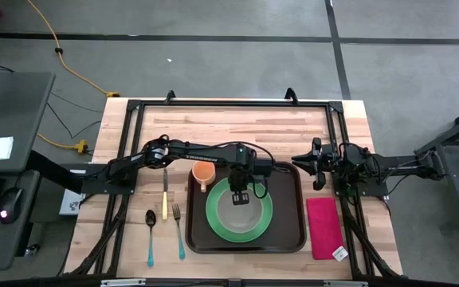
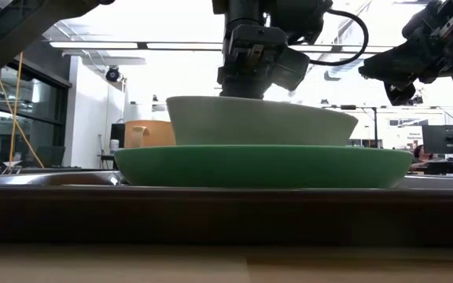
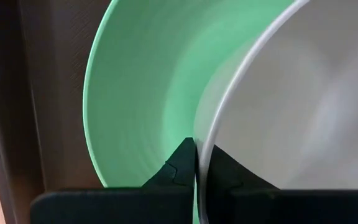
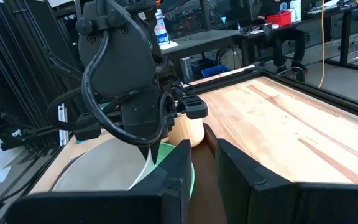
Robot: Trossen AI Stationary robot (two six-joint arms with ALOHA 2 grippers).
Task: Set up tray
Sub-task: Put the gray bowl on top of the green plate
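A dark-brown tray [image 1: 290, 233] lies on the wooden table. On it rests a green plate [image 1: 214, 217], and a white bowl [image 1: 242, 215] stands right way up on the plate. An orange cup [image 1: 203, 174] stands in the tray's far left corner. My left gripper [image 1: 241, 196] points down over the bowl's far rim, its fingers closed on either side of that rim [image 3: 199, 163]. My right gripper [image 1: 318, 164] hangs level above the table beyond the tray's far right corner, slightly open with nothing between its fingers [image 4: 204, 158]. My left gripper has the bowl's far rim [image 3: 201, 149] between its two fingers, one finger [image 3: 229, 171] inside the bowl and one [image 3: 178, 167] outside, over the green plate. The fingers come from above, pointing down. The bowl [image 2: 258, 122] sits tilted on the plate [image 2: 262, 167], its left side higher than its right.
A red-pink napkin [image 1: 323, 227] lies to the right of the tray. A spoon [image 1: 151, 236], a yellow-handled knife [image 1: 165, 201] and a fork [image 1: 178, 231] lie to the left of it. A black frame runs round the table's far half.
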